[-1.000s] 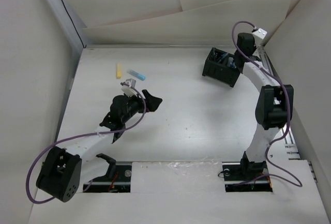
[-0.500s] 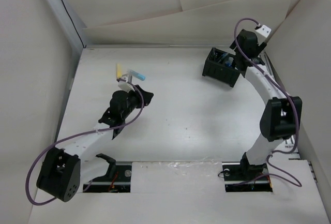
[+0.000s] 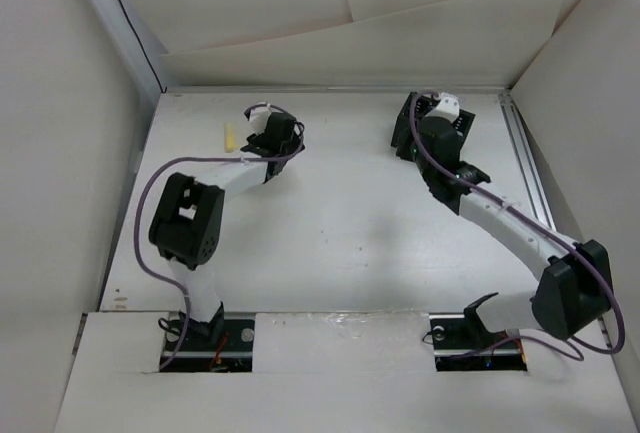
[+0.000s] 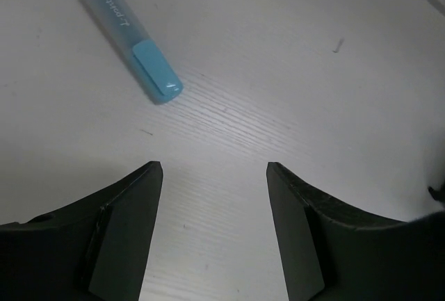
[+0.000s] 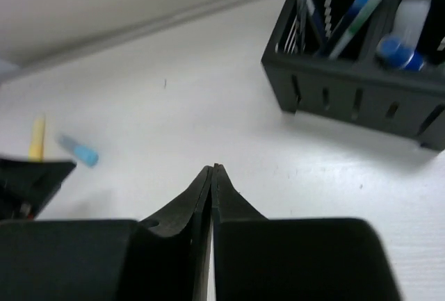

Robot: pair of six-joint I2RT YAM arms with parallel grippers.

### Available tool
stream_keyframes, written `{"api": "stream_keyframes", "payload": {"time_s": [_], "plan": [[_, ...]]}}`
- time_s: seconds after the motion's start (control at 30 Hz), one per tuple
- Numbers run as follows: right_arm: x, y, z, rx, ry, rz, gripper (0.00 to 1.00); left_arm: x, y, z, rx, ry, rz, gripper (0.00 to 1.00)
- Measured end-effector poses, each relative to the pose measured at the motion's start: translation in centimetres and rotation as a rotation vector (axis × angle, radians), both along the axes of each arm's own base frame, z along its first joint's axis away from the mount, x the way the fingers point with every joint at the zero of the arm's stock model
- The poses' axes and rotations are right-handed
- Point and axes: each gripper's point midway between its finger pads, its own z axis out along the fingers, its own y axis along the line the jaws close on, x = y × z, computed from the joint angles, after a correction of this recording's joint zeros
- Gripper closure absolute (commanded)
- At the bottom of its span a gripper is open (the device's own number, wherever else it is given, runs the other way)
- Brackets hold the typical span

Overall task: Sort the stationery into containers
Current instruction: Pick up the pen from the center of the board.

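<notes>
Top view: left arm [image 3: 215,178] reaches to the far left part of the table [image 3: 340,223], and the left gripper [image 3: 278,131] is low over the surface. A yellow highlighter [image 3: 229,138] lies just beside it on the left, not touched. The right arm [image 3: 500,218] stretches to the far right and its wrist covers most of the black box [image 3: 404,128]; only the box's left side and right part show, contents not readable from here. Left wrist view: the left gripper [image 4: 214,169] has its jaws apart with nothing between them, only bare table. A light-blue highlighter [image 4: 132,44] lies flat ahead and to the left of the fingers, capped end nearest the jaws, clear of both tips. Right wrist view: the right gripper [image 5: 212,169] is clenched, fingers pressed together and gripping nothing. The box stands upright on the table ahead to the right, apart from the fingers, with two compartments side by side and a slotted front wall. The left compartment holds several slim pens [image 5: 348,12] standing and leaning, at least one dark blue and one greenish. The right compartment holds a white marker with a blue end [image 5: 403,37]; more may be in there, too blurred to tell. Far left in this view the yellow and light-blue highlighters lie close together on the table, well apart from the box.
</notes>
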Motion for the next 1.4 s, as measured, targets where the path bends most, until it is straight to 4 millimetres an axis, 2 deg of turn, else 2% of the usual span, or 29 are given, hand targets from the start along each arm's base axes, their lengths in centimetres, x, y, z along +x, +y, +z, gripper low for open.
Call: {"api": "stream_keyframes", "payload": {"time_s": [0.1,0.13,0.17,0.3,0.43,0.53,0.7,0.83,0.97,1.03,1.07,1.17,1.2,1.3,1.4], "plan": [[-1.5,1.1,-2.9,-0.013,0.064,0.052,0.73,1.5,0.5,-2.5,0.045,0.077,0.083,0.43],[-2.0,1.3,-3.4,-0.015,0.076,0.064,0.61,1.8,0.7,-2.9,0.057,0.097,0.108,0.43],[-2.4,1.3,-3.8,-0.013,0.084,0.071,0.56,2.3,0.7,-3.3,0.063,0.109,0.129,0.43],[-3.4,1.3,-3.5,0.004,0.078,0.096,0.36,3.2,1.4,-3.5,0.071,0.13,0.186,0.43],[-4.1,1.2,-2.8,0.021,0.058,0.113,0.27,4.3,2.7,-3.1,0.044,0.13,0.24,0.45],[-4.5,0.8,-3.2,0.026,0.064,0.122,0.23,5.0,4.3,-4.0,0.022,0.15,0.28,0.46],[-4.7,0.5,-3.7,0.035,0.076,0.134,0.23,5.4,6.4,-7.1,0.035,0.216,0.327,0.47],[-4.8,1.1,-3.5,0.045,0.074,0.164,0.23,6.7,5.7,-7.4,0.032,0.215,0.321,0.49],[-5.3,2.9,-3.6,0.047,0.071,0.213,0.23,7.9,4.9,-7.3,0.032,0.214,0.308,0.5],[-5.6,3.8,-3.9,0.043,0.079,0.236,0.23,8.0,4.9,-7.6,0.039,0.218,0.305,0.58],[-5.7,4.2,-4.2,0.04,0.084,0.245,0.23,7.9,4.9,-7.6,0.047,0.223,0.302,0.68],[-5.8,4.6,-4.7,0.034,0.096,0.254,0.23,7.7,5.0,-7.8,0.063,0.236,0.296,0.85],[-5.8,4.5,-4.7,0.034,0.097,0.252,0.23,7.6,5.1,-7.9,0.068,0.239,0.295,0.97],[-5.6,4.3,-4.7,0.039,0.096,0.244,0.22,7.5,5.3,-7.9,0.076,0.229,0.294,1.0],[-5.4,3.9,-4.6,0.046,0.095,0.231,0.15,6.5,5.6,-8.0,0.073,0.214,0.289,1.0]]}}
